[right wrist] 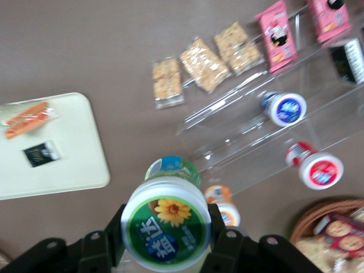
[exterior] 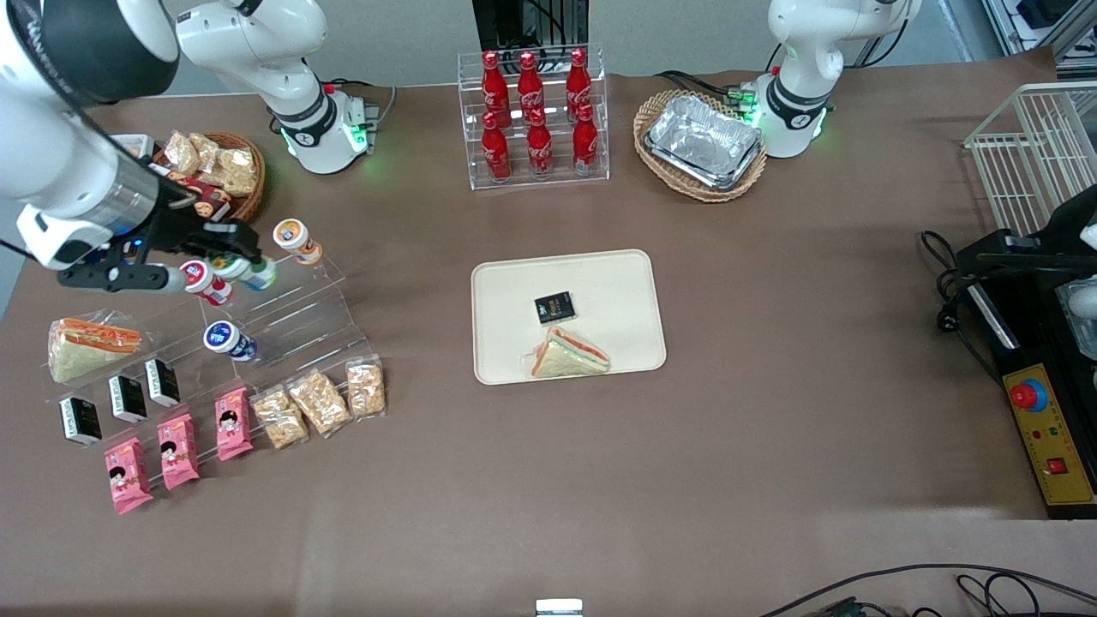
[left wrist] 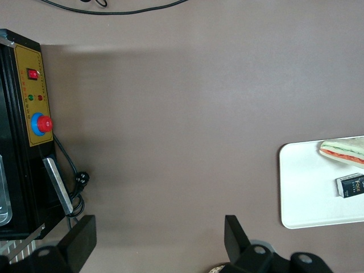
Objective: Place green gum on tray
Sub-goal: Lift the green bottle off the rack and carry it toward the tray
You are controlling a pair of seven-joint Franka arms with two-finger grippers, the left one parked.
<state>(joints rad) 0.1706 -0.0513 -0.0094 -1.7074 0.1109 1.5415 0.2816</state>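
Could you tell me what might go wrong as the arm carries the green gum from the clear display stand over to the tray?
1. The gripper grasps the green gum just under its lid, so the bottle could tilt or slip on the way.
2. The red-labelled bottle and the orange-labelled bottle sit close beside it on the clear stand; the fingers might knock them loose.
3. The tray already holds a sandwich and a dark packet, so a careless drop could land on them.

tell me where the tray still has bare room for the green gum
The gripper, over the clear rack, is shut on the green gum. The tray is bare along its working-arm edge and its coke-bottle end. It is crowded around the black packet and sandwich.
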